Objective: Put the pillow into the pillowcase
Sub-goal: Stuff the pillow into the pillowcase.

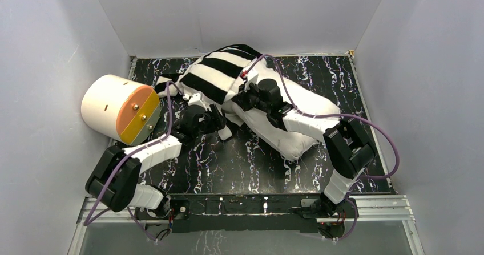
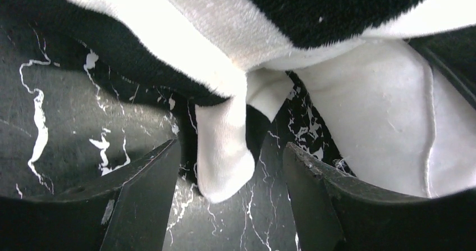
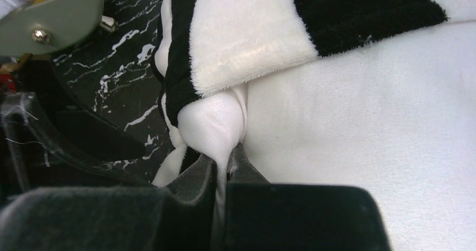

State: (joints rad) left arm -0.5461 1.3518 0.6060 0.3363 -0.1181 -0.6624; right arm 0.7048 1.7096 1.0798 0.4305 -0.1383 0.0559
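At the far left, a cream cylinder [image 1: 114, 108] with an orange face sits at the edge of the black marbled tabletop [image 1: 240, 164]. Just right of it, the left fingers [image 2: 140, 197] stand spread apart and grasp nothing. A white flap of cloth hangs between them, under the edge of the striped pillowcase [image 1: 220, 72]. The pillowcase covers the far left end of the white pillow [image 1: 297, 126], which lies slanted toward the near right. The right fingers [image 3: 196, 181] are clenched on a bunched fold of the pillow, right at the pillowcase's hem.
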